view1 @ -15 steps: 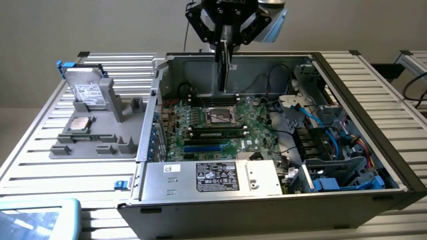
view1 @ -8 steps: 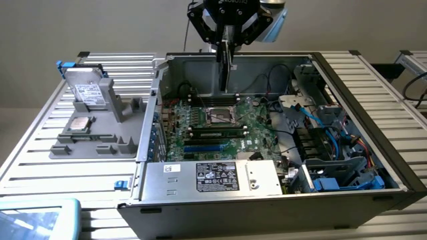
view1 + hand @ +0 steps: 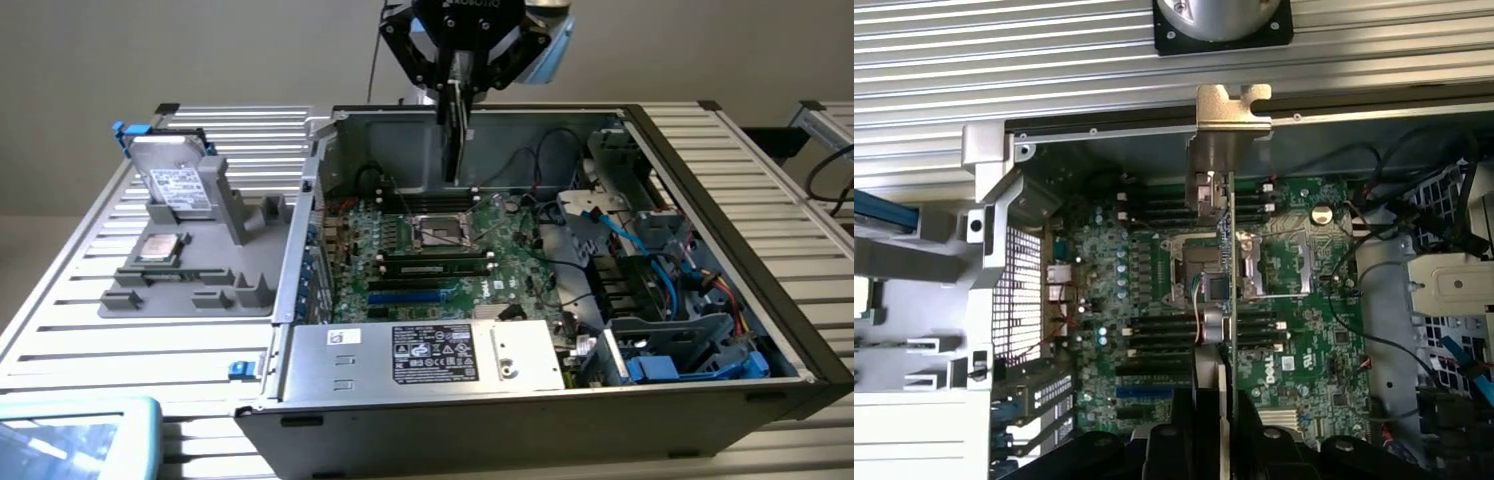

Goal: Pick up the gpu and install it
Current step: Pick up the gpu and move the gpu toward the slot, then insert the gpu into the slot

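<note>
Pick-up part looks done to me, so we're in the carry-to-install bit now; the tool (image 3: 458, 80) is clenched on the gpu (image 3: 457, 140), gripping its top long edge so the card hangs straight down, edge-on; silver bracket (image 3: 1232, 120) sits at one end of the card's length; card's in the air inside the open case (image 3: 747, 250), over the motherboard (image 3: 454, 250), not touching anything; my guess is seating it calls for lining its contact edge up square with a slot.
</note>
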{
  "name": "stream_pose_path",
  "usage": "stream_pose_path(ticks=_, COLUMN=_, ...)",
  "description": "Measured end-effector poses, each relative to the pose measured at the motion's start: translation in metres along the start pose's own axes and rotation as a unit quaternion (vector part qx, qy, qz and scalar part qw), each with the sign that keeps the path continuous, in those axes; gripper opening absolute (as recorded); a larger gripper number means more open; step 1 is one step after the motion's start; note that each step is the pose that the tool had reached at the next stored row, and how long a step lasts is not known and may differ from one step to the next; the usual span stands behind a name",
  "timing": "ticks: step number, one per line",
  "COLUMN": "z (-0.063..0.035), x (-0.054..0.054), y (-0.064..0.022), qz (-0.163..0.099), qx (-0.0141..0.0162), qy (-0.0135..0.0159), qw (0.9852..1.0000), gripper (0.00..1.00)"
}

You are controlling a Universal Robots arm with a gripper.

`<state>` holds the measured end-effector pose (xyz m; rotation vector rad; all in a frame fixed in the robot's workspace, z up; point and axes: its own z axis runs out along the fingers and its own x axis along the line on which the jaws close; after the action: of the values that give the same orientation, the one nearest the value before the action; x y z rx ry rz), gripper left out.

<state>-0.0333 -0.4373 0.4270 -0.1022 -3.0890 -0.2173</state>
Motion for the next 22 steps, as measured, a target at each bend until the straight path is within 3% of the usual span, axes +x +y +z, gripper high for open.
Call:
stream_pose_path(ticks=3, z=0.0002, x=-0.01, y=0.0006, qz=0.0, qx=-0.0021, qy=0.0038, qw=1.0, gripper=0.27)
stream_pose_path(ticks=10, z=0.0015, x=-0.02, y=0.0014, qz=-0.006, qx=-0.0061, qy=0.0052, qw=1.0, gripper=0.27)
stream_pose_path(ticks=14, z=0.002, x=-0.022, y=0.0015, qz=-0.028, qx=-0.0063, qy=0.0085, qw=0.9996, gripper=0.27)
stream_pose_path(ticks=18, z=0.0023, x=-0.022, y=0.0014, qz=-0.064, qx=-0.0074, qy=0.0139, qw=0.9978, gripper=0.27)
stream_pose_path(ticks=22, z=0.0032, x=-0.022, y=0.0013, qz=-0.098, qx=-0.0113, qy=0.0178, qw=0.9949, gripper=0.27)
